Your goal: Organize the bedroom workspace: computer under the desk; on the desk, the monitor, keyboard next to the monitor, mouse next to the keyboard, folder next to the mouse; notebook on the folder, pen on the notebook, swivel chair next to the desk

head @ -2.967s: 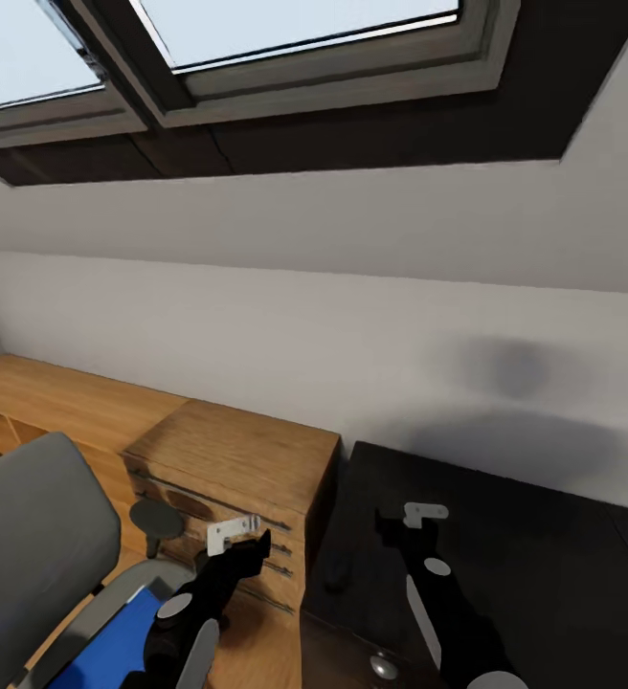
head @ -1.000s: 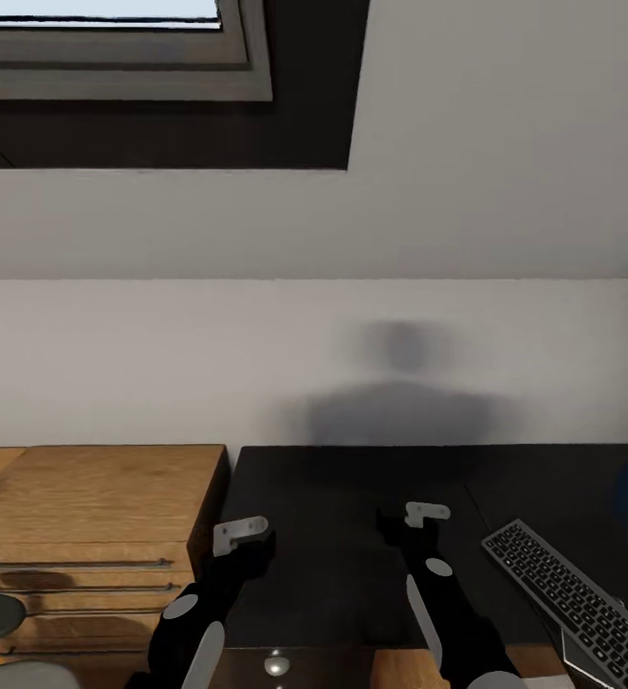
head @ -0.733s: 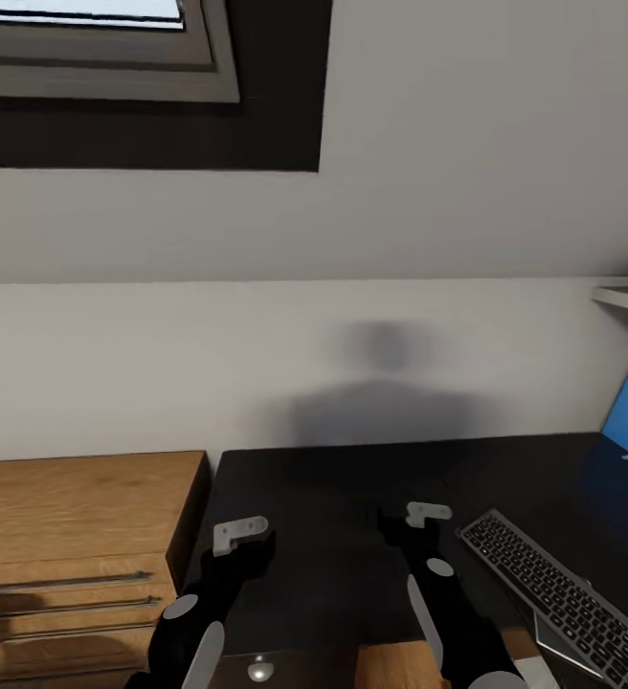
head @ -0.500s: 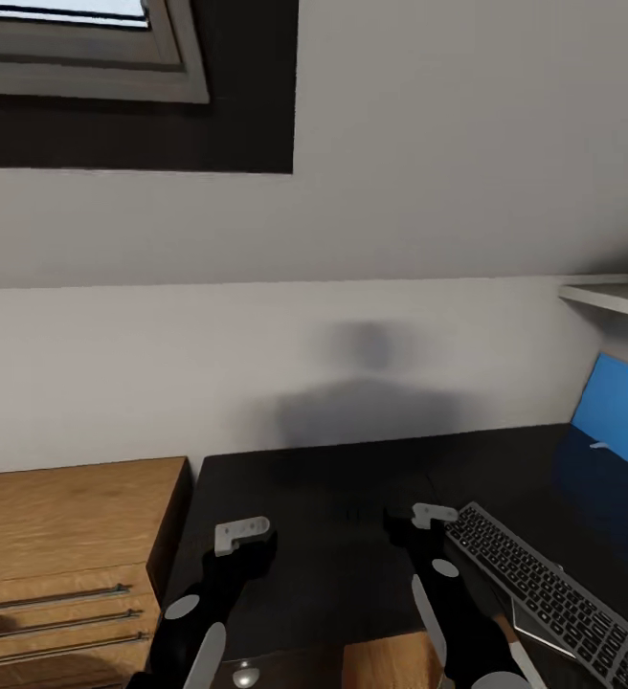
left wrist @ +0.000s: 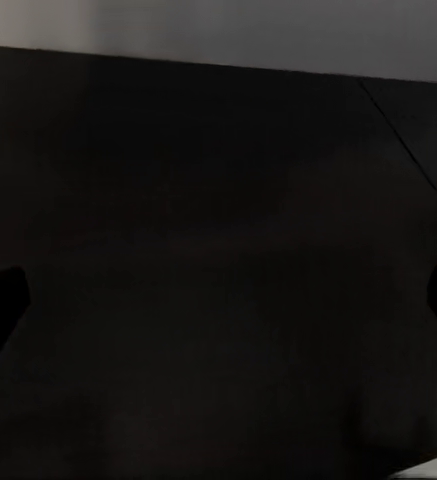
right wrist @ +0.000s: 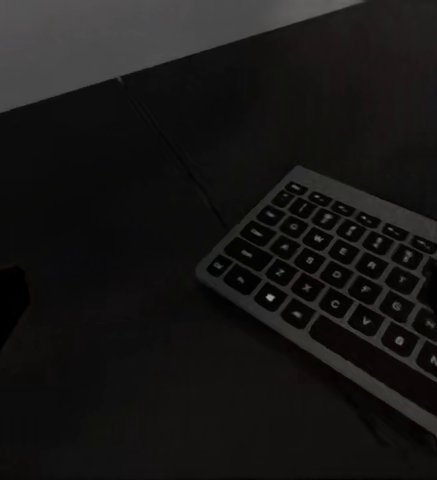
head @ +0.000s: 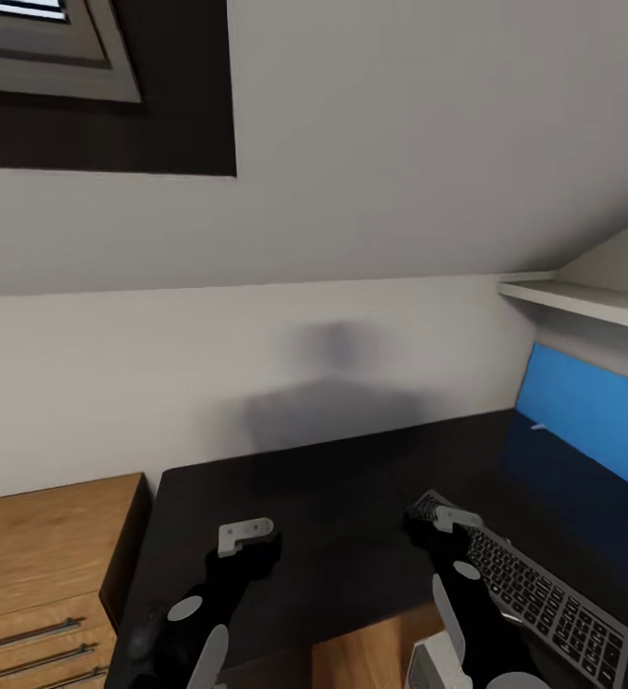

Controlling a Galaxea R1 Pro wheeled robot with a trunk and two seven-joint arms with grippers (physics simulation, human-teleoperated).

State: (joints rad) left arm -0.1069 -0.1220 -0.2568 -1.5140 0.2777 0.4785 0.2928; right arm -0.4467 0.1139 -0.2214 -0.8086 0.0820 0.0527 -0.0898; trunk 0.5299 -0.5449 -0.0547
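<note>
The black desk (head: 333,498) spreads below both arms. On its right part lies the slim dark-grey keyboard (head: 534,588), set at an angle. My right gripper (head: 445,522) hovers open above the keyboard's near-left end, with nothing between its fingers. In the right wrist view the keyboard (right wrist: 348,290) lies under the open right gripper (right wrist: 218,300). Over bare desk to the left, my left gripper (head: 247,536) is open and empty, and the left wrist view shows the dark desk top (left wrist: 218,150). A small dark rounded shape (head: 146,620) near the desk's left edge may be the mouse.
A low light-wood cabinet (head: 36,536) with drawers adjoins the desk's left end. An upright bright blue panel (head: 592,411) stands at the desk's right under a white shelf (head: 582,304). The sloped wall rises behind. Wood floor (head: 362,660) and a light-grey box corner (head: 434,667) show below.
The camera has swung right: the chair with the blue folder and most of the cabinet slid out at the left, while keyboard, blue panel and shelf came in. Both grippers stay open.
</note>
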